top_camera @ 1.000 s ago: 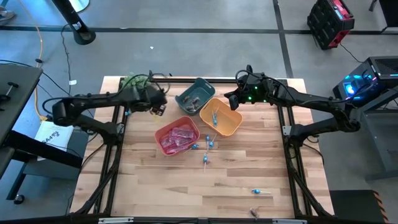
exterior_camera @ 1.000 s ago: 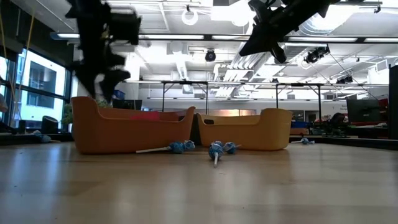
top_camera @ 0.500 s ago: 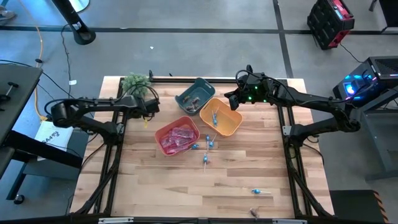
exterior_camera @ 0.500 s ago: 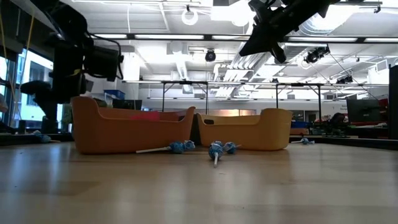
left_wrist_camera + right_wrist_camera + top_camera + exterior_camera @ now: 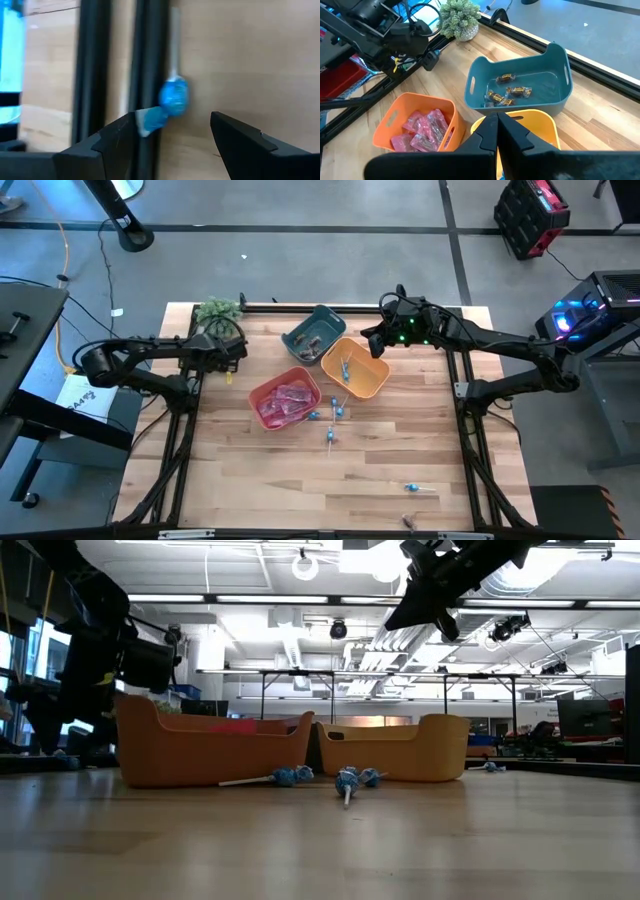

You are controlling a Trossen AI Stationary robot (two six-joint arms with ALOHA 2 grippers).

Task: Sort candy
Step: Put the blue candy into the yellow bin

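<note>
Candy is found spread over three bins and the bare wooden table (image 5: 250,470). Pink wrapped packets (image 5: 287,400) are held in the red bin (image 5: 262,392), small brownish pieces (image 5: 507,94) lie in the teal bin (image 5: 326,316), and blue lollipops (image 5: 346,368) are seen in the orange bin (image 5: 372,385). Several more blue-wrapped lollipops (image 5: 334,414) are scattered on the wood just in front of the red and orange bins, one lollipop (image 5: 417,488) lies well apart near the front of the table, and a brownish piece (image 5: 408,522) rests at the front edge. The left gripper (image 5: 228,358) is positioned low near the table's left edge, beside the green plant (image 5: 217,310), with its fingers (image 5: 117,137) spread apart and nothing between them; in its wrist view a single blue lollipop (image 5: 174,95) is seen lying on the wood next to a dark frame rail (image 5: 147,60), beyond the open fingertips. The right gripper (image 5: 372,340) is held above the table behind the orange bin, its two fingers pressed together and nothing gripped.
</note>
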